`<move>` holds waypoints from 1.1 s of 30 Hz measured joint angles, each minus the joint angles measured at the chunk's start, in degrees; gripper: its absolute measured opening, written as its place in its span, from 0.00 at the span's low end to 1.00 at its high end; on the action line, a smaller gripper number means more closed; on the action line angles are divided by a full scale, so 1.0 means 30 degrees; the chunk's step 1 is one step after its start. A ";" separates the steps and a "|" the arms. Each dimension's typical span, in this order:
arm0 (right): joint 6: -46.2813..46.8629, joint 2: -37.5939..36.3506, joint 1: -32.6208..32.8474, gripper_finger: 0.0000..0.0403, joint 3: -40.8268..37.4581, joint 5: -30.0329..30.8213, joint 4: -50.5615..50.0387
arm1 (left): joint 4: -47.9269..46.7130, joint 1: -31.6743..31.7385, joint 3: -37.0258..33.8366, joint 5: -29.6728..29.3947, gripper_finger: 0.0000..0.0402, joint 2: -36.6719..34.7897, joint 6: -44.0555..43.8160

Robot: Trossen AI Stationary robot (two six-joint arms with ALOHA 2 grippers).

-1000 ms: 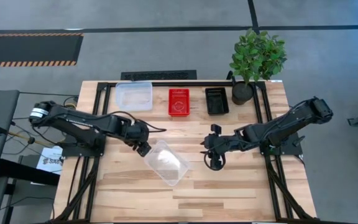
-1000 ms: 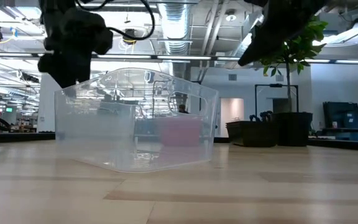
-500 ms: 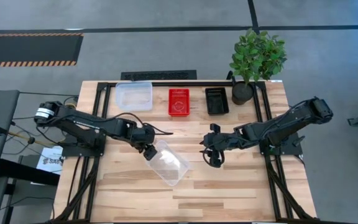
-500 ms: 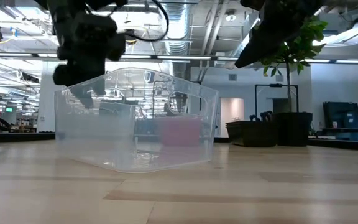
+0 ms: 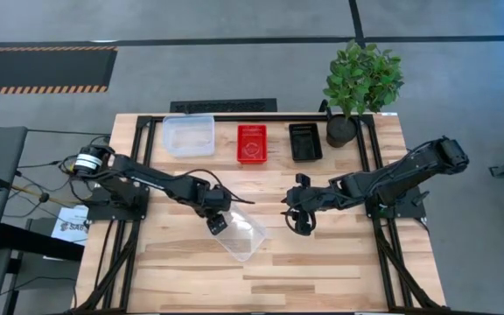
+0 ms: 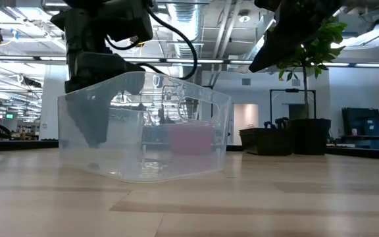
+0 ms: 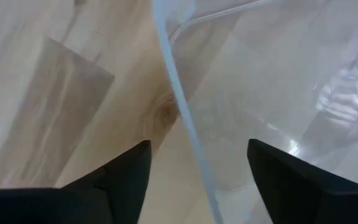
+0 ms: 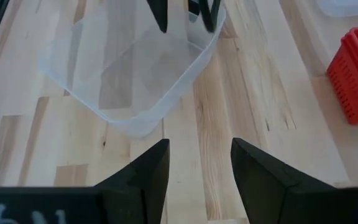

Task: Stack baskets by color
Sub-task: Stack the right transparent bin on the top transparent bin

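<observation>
Clear basket [image 5: 236,229]: mid-table, long axis diagonal, rim up.
Left gripper [image 5: 217,224]: fingers spread astride the basket's near end wall, one inside, one outside; not yet clamped.
Right gripper [image 5: 297,220]: open, empty, near the basket's other side.
Nearer arm: left.
Second clear basket [image 5: 189,134]: back row, beside red basket [image 5: 252,143] and black basket [image 5: 304,141].
Writing: none readable.

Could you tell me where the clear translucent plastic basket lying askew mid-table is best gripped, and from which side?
Probably by its thin upright wall, from above. The clear translucent plastic basket sits open side up, so one finger can go inside the rim and one outside. The left gripper is open and already straddles the wall at the corner nearest its arm.
</observation>
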 joint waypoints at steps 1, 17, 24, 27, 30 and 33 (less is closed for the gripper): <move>0.0000 0.0000 0.0000 0.47 0.0000 0.0006 0.0029 | -0.0137 0.0003 0.0081 -0.0007 0.61 0.0012 0.0051; 0.0087 0.0000 0.0000 0.47 0.0000 0.0007 0.0027 | -0.4628 0.0117 0.2850 0.2186 0.01 -0.0025 1.0179; 0.0102 0.0000 0.0000 0.47 0.0000 0.0007 0.0035 | -0.5910 0.0166 0.3832 0.2123 0.00 -0.0034 2.0358; 0.0112 0.0000 0.0000 0.47 0.0000 0.0007 0.0039 | -0.6284 0.0301 0.3853 0.1972 0.00 -0.0039 2.4926; 0.0153 0.0000 0.0000 0.47 0.0000 0.0007 0.0051 | -0.6326 0.0314 0.3850 0.1865 0.00 -0.0039 2.7860; 0.0153 0.0000 0.0000 0.47 0.0000 0.0007 0.0088 | -0.6347 0.0301 0.3851 0.1831 0.00 -0.0039 2.8495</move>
